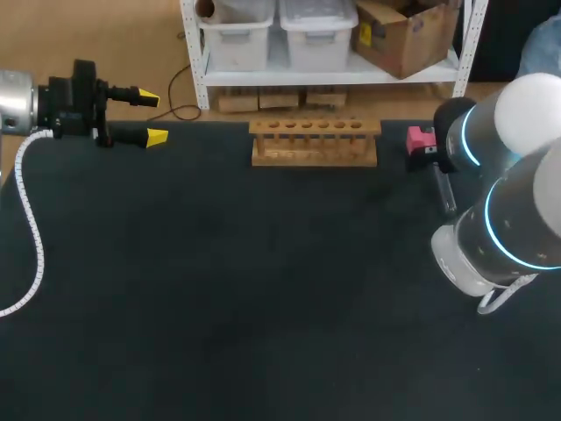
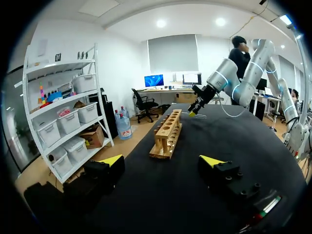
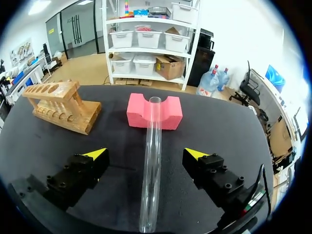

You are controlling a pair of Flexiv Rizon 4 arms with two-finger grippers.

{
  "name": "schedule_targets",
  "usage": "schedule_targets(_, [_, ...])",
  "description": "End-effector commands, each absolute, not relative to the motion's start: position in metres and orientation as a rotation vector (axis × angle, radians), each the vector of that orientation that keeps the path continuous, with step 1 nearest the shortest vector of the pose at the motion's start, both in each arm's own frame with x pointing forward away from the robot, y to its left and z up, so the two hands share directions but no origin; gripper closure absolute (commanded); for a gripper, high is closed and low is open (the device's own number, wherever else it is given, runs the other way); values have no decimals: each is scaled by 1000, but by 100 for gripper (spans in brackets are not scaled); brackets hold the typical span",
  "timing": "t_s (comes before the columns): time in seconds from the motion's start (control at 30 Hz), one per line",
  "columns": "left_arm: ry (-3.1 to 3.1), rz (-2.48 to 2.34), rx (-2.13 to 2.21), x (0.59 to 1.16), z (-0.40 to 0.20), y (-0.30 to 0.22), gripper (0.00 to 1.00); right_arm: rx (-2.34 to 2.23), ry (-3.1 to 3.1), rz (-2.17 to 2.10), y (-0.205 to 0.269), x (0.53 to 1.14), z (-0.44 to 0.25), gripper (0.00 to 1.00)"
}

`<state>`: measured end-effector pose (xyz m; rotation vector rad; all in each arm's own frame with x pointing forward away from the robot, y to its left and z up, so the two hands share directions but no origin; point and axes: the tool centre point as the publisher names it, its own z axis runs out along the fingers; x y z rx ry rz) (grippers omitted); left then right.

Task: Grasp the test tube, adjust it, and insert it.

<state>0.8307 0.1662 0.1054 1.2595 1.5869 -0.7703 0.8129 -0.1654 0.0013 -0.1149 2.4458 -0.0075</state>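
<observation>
Bright, even light from overhead falls on the matte black table (image 1: 219, 289), casting only faint, soft shadows.

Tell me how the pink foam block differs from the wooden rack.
The pink foam block is short, with one notch on top where one end of the test tube rests; the wooden rack is longer, with a row of round holes, all empty. Both sit on the black table, apart.

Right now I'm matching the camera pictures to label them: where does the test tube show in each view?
Head view: the test tube lies at the right, one end by the pink block.
Left wrist view: too small to make out.
Right wrist view: it lies between the open fingers, far end on the pink block.
Shared landmark: the wooden rack.
</observation>
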Motion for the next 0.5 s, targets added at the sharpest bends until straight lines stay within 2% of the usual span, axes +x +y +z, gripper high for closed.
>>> schedule_targets(0.03, [1585, -767, 1258, 829, 105, 166, 0, -149, 2461, 74, -168, 817, -1, 0])
schedule_targets(0.4, [1585, -767, 1258, 829, 105, 166, 0, -153, 2492, 80, -174, 817, -10, 0])
schedule_targets(0.47, [1585, -767, 1258, 829, 105, 166, 0, -155, 2493, 80, -174, 817, -11, 13])
schedule_targets(0.5, [1585, -767, 1258, 829, 105, 166, 0, -157, 2493, 81, -174, 817, -11, 28])
